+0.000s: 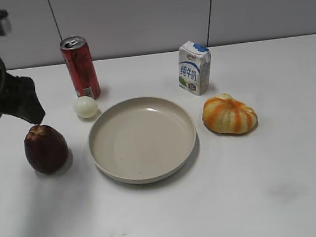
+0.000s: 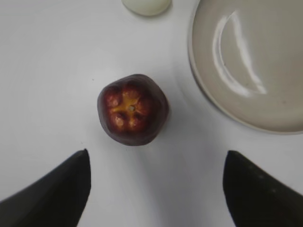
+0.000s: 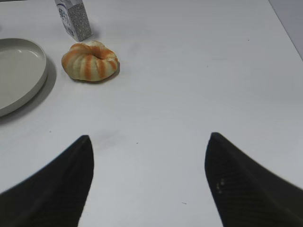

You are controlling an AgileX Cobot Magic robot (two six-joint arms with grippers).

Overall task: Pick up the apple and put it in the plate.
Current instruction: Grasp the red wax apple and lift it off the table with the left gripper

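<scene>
Left claw (image 2: 156, 189) spread wide, hovering above the dark maroon-red, lobed-top apple (image 2: 133, 109), not touching. Apple upright on the white table (image 1: 278, 185), left of the large round beige plate (image 1: 103, 158), apart from it. Right claw (image 3: 149, 184) spread wide over bare table. Behind the plate, a white-and-blue milk carton (image 1: 194, 67) printed with Chinese characters.

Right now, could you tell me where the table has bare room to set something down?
The front strip below the plate is bare, as is the right side beyond the striped bread roll. It is crowded at back left, around the can, egg and apple.
</scene>
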